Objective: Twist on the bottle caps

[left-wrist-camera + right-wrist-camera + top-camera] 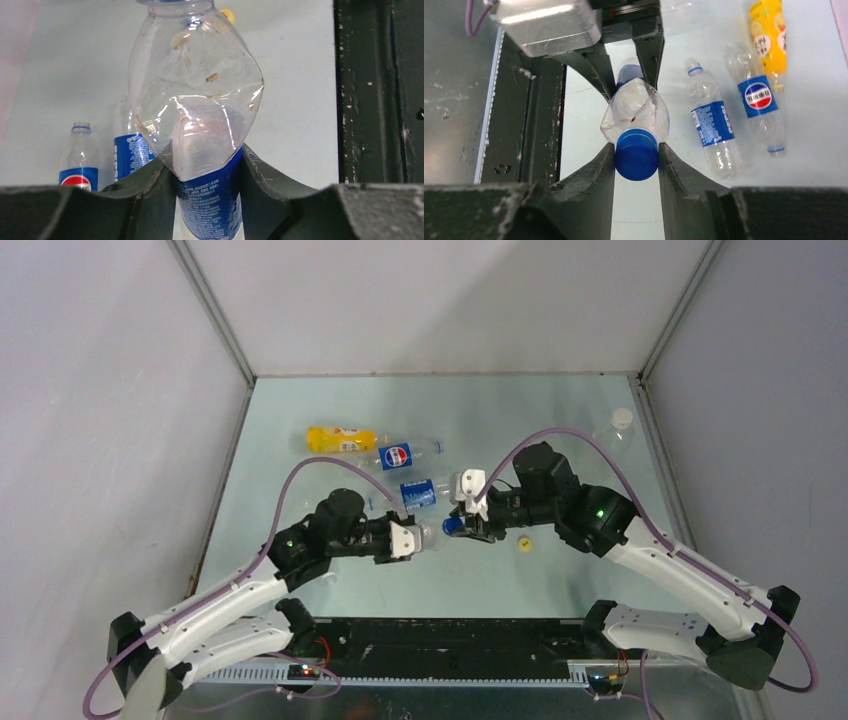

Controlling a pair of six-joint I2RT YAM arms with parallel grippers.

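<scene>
The held bottle was gripped mid-table by its labelled body between the closed-down fingers of the left gripper; it appeared crumpled and empty. A blue cap at its mouth was clamped by the right gripper. Screwing was judged to be in hand: the cap must be turned while the bottle is kept steady.

dented bottle tilted over mid-worktop, blue cap on neck. yellow cap loose nearby. orange bottle, labelled bottles lying left-centre. white-capped bottle near far-right corner.
</scene>
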